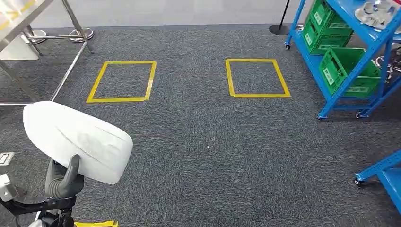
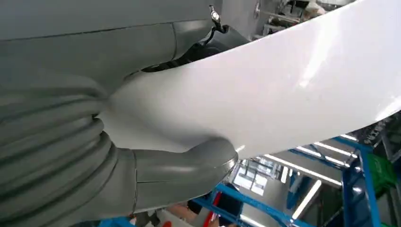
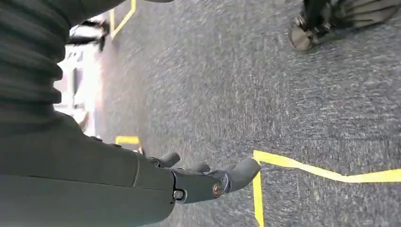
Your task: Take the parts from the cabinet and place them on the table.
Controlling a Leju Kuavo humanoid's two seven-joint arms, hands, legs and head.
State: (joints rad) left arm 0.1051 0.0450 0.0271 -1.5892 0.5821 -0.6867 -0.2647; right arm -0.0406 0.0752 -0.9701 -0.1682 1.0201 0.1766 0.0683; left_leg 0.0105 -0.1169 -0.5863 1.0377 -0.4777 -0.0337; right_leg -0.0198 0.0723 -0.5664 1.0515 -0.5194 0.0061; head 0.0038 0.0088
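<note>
My left hand (image 1: pixel 64 179) holds a large white curved panel (image 1: pixel 78 140) at the lower left of the head view, thumb up against its near face. Up close in the left wrist view, the thick grey thumb (image 2: pixel 189 165) presses on the glossy white panel (image 2: pixel 283 94). My right hand (image 3: pixel 208 182) hangs over the dark carpet with its fingers loosely extended and nothing in them. The blue cabinet (image 1: pixel 347 61) stands at the right, holding green crates (image 1: pixel 347 71) and metal parts (image 1: pixel 378 12) on its top shelf.
Two yellow tape squares (image 1: pixel 122 81) (image 1: pixel 257 78) mark the grey carpet ahead. Metal table legs (image 1: pixel 28 52) stand at the far left. A second blue frame (image 1: pixel 385 172) juts in at the lower right. A black stand base (image 1: pixel 279 29) sits near the cabinet.
</note>
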